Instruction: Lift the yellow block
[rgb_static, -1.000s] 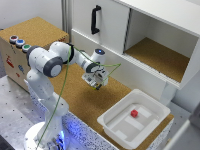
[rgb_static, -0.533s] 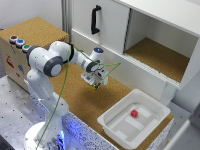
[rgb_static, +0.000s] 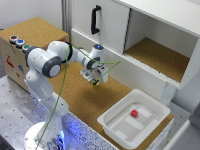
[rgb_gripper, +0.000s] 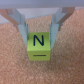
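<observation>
Gripper (rgb_static: 95, 81) fingers (rgb_gripper: 22, 26) pinch the yellow block (rgb_gripper: 40, 46) on both sides, block marked "N", closed on it. Compared with half a second ago the arm sits about the same spot over the cork surface (rgb_static: 80, 100), maybe slightly higher. Block looks just off the cork, so lift seems underway; red cube (rgb_static: 134, 113) untouched in the white tray (rgb_static: 112, 120).

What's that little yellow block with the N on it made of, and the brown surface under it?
The small yellow cube-like block looks like painted wood or matte plastic: flat colour, no shine; unclear which. The speckled brown tabletop looks like cork: grainy, flecked texture.
</observation>
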